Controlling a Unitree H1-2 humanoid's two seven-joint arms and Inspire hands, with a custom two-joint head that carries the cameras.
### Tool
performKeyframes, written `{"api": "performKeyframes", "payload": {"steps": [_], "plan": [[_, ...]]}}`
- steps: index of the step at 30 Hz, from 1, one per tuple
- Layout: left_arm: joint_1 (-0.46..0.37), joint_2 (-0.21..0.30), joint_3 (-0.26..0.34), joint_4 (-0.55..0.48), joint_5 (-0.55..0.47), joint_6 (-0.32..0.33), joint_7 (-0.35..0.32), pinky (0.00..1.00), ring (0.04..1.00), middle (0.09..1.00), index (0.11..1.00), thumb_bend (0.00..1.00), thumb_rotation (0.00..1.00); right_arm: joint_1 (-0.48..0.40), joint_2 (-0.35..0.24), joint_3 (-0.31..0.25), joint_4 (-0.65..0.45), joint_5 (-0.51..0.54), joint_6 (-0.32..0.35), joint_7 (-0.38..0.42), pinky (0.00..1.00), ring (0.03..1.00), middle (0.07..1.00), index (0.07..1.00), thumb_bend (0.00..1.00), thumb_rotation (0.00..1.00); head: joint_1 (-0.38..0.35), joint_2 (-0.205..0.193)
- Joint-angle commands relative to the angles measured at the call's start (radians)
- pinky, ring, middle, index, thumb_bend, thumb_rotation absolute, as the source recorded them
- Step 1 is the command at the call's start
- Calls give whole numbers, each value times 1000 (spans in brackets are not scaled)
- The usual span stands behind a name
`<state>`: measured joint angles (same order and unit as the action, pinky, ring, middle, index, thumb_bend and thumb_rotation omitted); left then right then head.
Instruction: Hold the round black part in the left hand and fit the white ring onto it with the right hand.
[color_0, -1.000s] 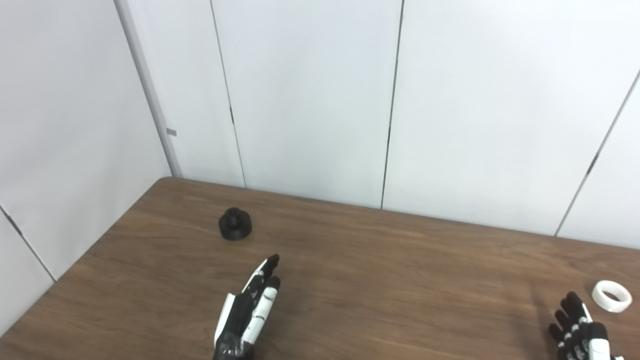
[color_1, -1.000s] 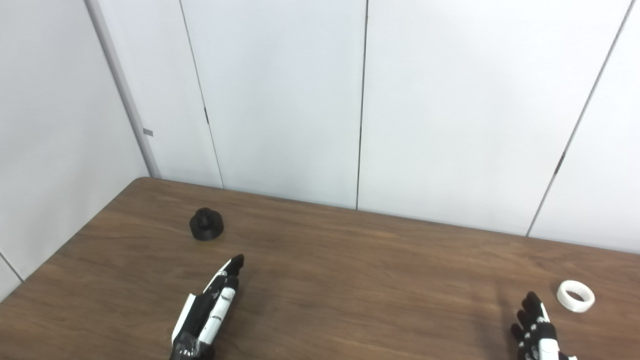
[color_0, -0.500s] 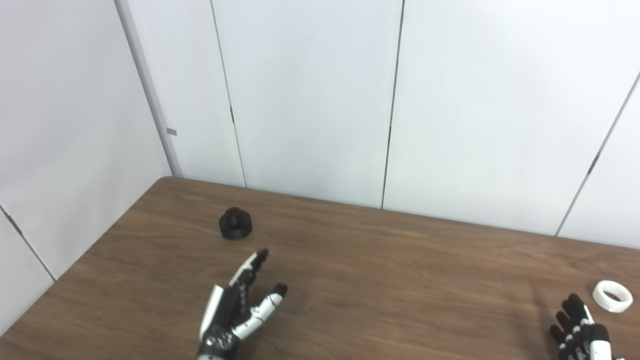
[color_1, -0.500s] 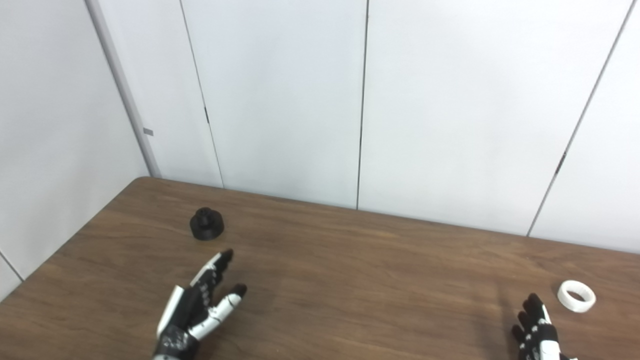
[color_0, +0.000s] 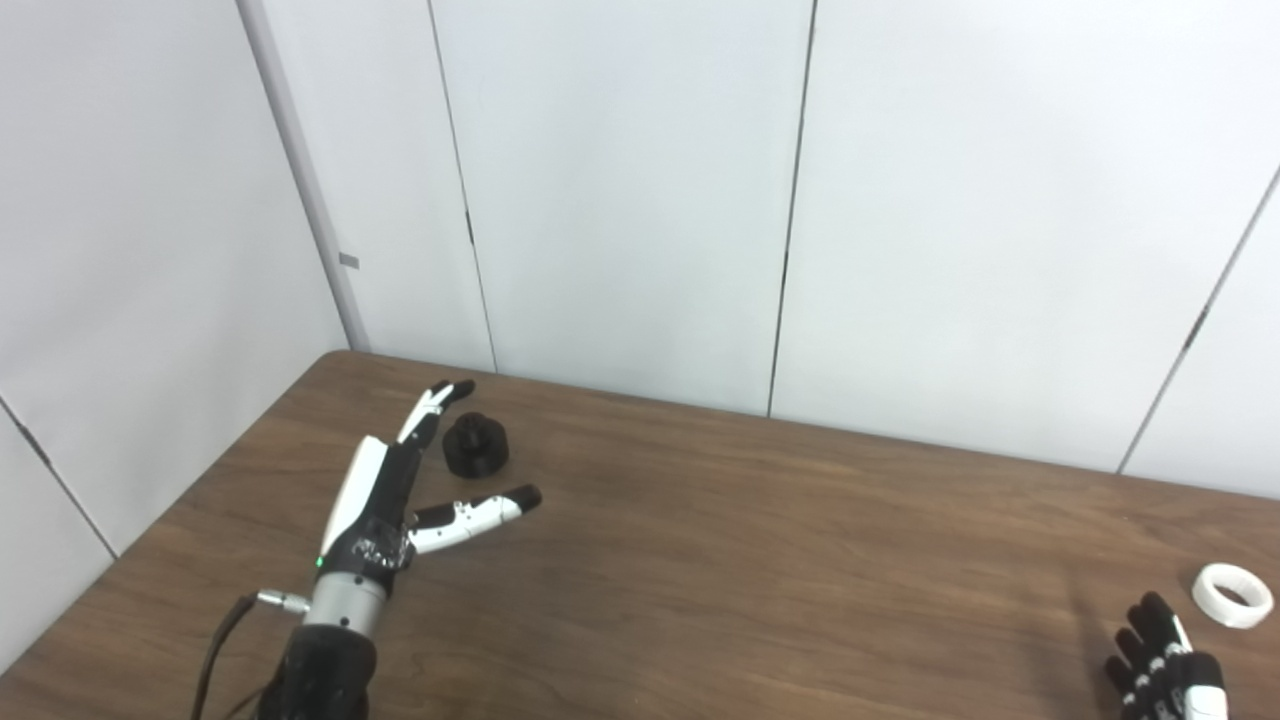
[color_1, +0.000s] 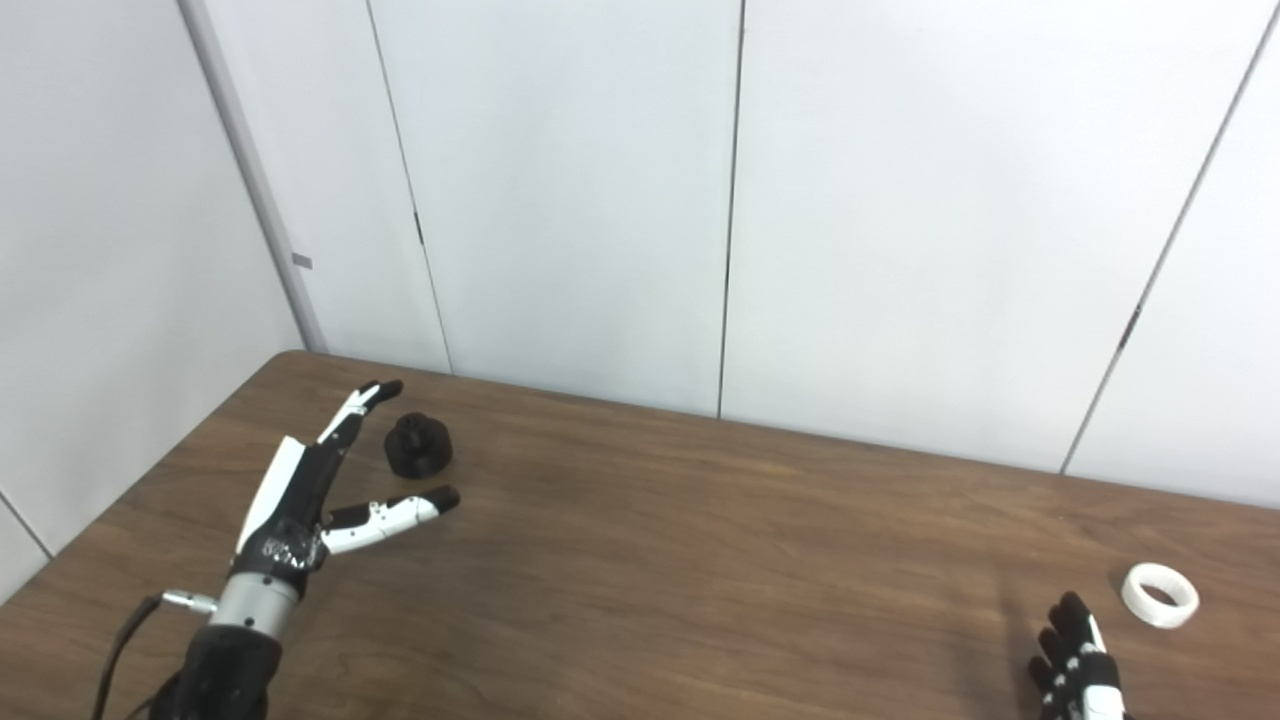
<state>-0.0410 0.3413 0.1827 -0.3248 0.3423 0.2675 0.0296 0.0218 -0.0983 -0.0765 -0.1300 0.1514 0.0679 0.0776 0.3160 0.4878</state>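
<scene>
Right hand (color_0: 1165, 680) cut off by bottom edge, fingers showing; it's loosely open and empty.

Brown wooden table (color_0: 760, 560) — round black part (color_0: 475, 446) far left, white ring (color_0: 1232, 595) apparently flat, far right.

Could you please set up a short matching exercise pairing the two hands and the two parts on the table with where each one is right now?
Things:
1. left hand
2. right hand
3. round black part
4. white ring

Places:
A. lying at the table's far right
B. open, fingers and thumb either side of the black part
C. standing near the table's back left corner
D. low at the bottom right, short of the ring

Pairs: 1-B, 2-D, 3-C, 4-A
</scene>
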Motion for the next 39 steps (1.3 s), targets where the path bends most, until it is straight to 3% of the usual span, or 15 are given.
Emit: {"api": "performKeyframes", "payload": {"steps": [1, 12, 19, 26, 32, 39], "plan": [[-44, 48, -1, -18, 66, 7, 9, 1000, 1000, 1000, 924, 971, 425, 3, -2, -4, -21, 4, 4, 0, 1000, 1000, 1000, 1000, 467, 1000, -1, 2], [-136, 135, -28, 88, 187, 103, -20, 1000, 1000, 1000, 901, 979, 494, 2, -8, -5, -26, 4, 3, 4, 1000, 1000, 1000, 1000, 442, 1000, 8, 13], [-202, 165, -45, 220, 203, 85, -5, 1000, 1000, 1000, 887, 989, 507, -1, -9, -5, -24, 2, 6, 3, 1000, 1000, 1000, 998, 436, 1000, -3, 21], [-265, 178, -77, 333, 208, 107, -12, 1000, 1000, 988, 874, 995, 515, -3, -8, -4, -29, -9, 10, -2, 1000, 1000, 1000, 990, 452, 1000, -9, 26], [-318, 200, -138, 433, 239, 121, -38, 1000, 1000, 992, 866, 999, 555, -4, -7, -6, -28, -6, 6, -1, 1000, 1000, 1000, 986, 432, 1000, -19, 29], [-373, 204, -179, 554, 230, 108, -23, 1000, 1000, 994, 862, 1000, 546, -6, -10, -5, -17, -2, -4, 6, 1000, 1000, 1000, 994, 447, 1000, -30, 29]]}}
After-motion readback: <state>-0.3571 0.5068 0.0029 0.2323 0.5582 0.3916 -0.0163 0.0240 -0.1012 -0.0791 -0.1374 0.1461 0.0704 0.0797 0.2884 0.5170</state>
